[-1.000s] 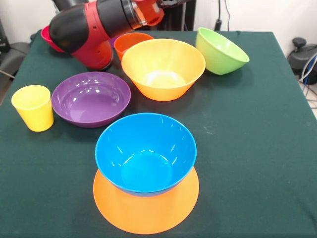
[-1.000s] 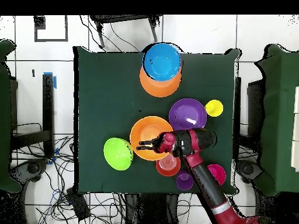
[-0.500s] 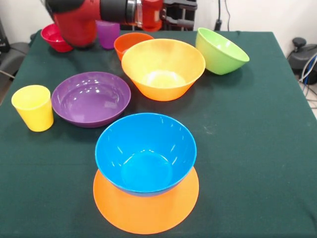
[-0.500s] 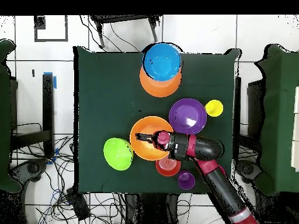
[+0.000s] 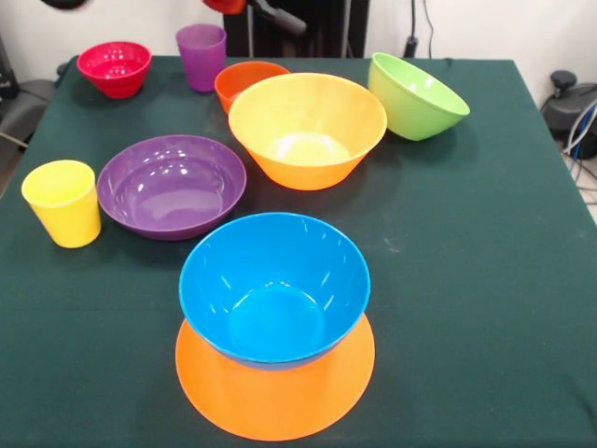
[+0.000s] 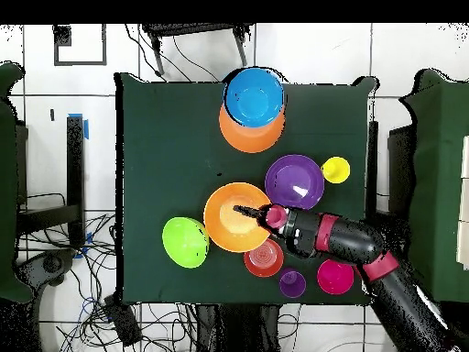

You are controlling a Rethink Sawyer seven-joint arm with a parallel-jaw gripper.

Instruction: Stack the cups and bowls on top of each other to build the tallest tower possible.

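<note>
Glossy plastic blue bowl [image 5: 273, 287], translucent purple cup [image 5: 201, 56], matt green tablecloth [image 5: 466, 233]

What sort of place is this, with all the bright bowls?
Probably a robotics lab: a red and black robot arm over a green-clothed table, loose cables on a tiled floor.

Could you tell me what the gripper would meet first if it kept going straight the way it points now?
In the overhead view the gripper points across the upright large orange bowl toward bare tablecloth beside the green bowl. It is well above the table; if it were lower, it would probably meet the orange bowl's far wall first.
</note>
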